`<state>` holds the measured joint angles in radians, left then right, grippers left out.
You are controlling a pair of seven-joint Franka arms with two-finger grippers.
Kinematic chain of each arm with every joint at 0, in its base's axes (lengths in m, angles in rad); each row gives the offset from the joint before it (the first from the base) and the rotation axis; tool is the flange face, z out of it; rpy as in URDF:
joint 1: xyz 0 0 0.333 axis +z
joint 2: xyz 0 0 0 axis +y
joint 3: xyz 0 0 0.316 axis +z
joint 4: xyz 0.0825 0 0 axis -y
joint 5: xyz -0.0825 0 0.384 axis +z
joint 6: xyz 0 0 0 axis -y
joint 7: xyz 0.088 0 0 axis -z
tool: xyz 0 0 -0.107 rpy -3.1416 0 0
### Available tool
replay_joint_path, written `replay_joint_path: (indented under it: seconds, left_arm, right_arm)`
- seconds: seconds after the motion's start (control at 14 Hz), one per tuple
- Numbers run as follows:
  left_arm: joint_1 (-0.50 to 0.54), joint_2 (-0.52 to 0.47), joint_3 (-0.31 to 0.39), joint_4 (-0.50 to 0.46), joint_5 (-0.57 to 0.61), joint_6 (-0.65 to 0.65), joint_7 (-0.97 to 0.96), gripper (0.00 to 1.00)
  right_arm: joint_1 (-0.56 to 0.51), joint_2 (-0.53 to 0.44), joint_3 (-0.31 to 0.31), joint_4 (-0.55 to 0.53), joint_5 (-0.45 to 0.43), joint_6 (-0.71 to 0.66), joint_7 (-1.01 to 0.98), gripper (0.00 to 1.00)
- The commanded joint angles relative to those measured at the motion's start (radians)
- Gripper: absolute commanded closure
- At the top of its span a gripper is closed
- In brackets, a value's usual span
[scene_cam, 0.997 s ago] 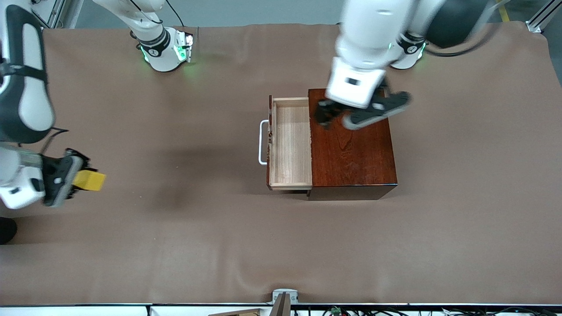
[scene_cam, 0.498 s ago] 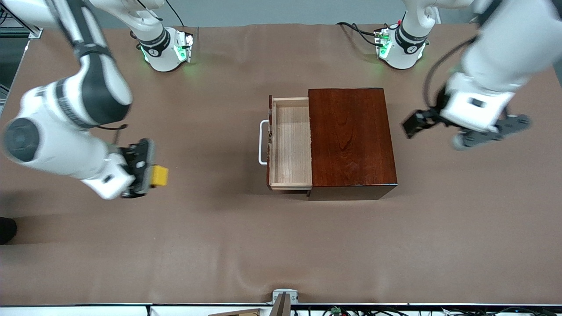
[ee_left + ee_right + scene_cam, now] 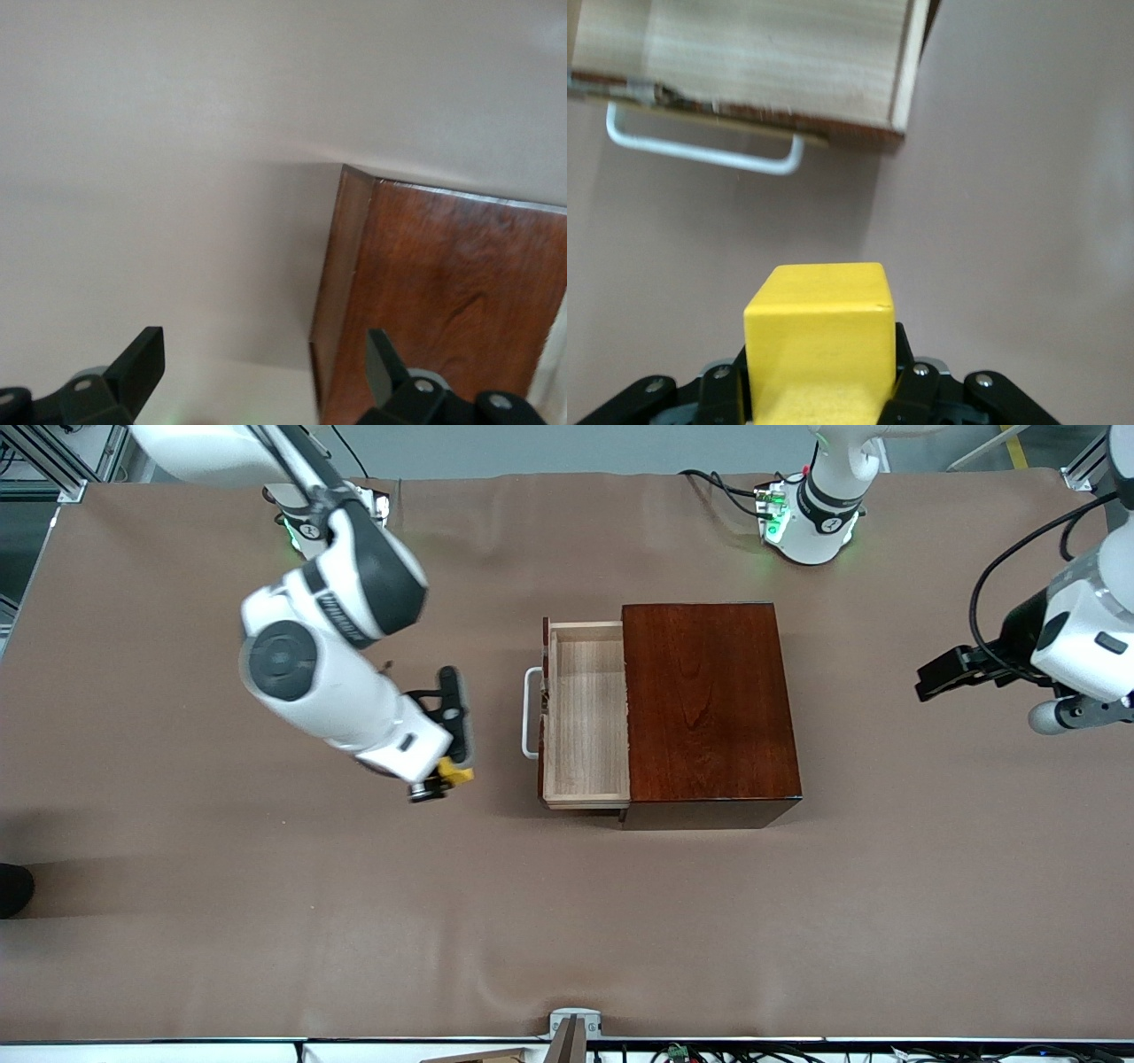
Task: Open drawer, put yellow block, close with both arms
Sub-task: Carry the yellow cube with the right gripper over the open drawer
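The drawer [image 3: 585,717] stands pulled out of the dark reddish-brown box [image 3: 709,700], and its pale tray shows nothing inside. Its white handle [image 3: 529,713] faces the right arm's end of the table. My right gripper [image 3: 447,778] is shut on the yellow block [image 3: 456,773], over the bare table in front of the drawer. In the right wrist view the yellow block [image 3: 819,328] sits between the fingers, with the drawer [image 3: 771,53] and handle [image 3: 700,150] ahead. My left gripper [image 3: 943,676] hangs open over the table at the left arm's end. The left wrist view shows the left gripper [image 3: 266,359] holding nothing, with the box [image 3: 443,292] ahead.
A brown cloth [image 3: 567,921] covers the whole table. The two green-lit arm bases [image 3: 332,527] [image 3: 811,518] stand along the edge farthest from the front camera. A small mount [image 3: 571,1027] sits at the nearest edge.
My right gripper has carried the yellow block from the right arm's end of the table to just in front of the drawer. My left arm has swung off the box toward its own end.
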<state>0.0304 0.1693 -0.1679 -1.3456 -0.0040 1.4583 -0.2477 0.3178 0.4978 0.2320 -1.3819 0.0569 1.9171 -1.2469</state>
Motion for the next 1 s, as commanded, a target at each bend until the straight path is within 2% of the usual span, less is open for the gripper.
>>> replay_joint_path:
  seconds: [0.0,0.28,0.5,0.64,0.93]
  left_arm:
    - [0.028,-0.043,-0.009,-0.055,-0.019,0.033,0.125,0.00]
    - [0.031,-0.039,-0.005,-0.055,-0.011,0.057,0.122,0.00]
    - [0.029,-0.034,-0.004,-0.055,-0.007,0.073,0.114,0.00]
    - [0.031,-0.030,-0.001,-0.053,-0.005,0.091,0.113,0.00]
    - [0.039,-0.017,0.001,-0.053,-0.005,0.111,0.111,0.00]
  right_arm:
    - [0.071,0.060,-0.013,0.099,-0.014,-0.016,0.088,1.00]
    - [0.193,0.068,-0.022,0.112,-0.100,-0.018,0.181,1.00]
    - [0.263,0.099,-0.023,0.112,-0.121,-0.013,0.262,1.00]
    - [0.303,0.119,-0.020,0.112,-0.184,0.013,0.335,1.00]
    - [0.334,0.148,-0.022,0.103,-0.201,0.040,0.391,1.00]
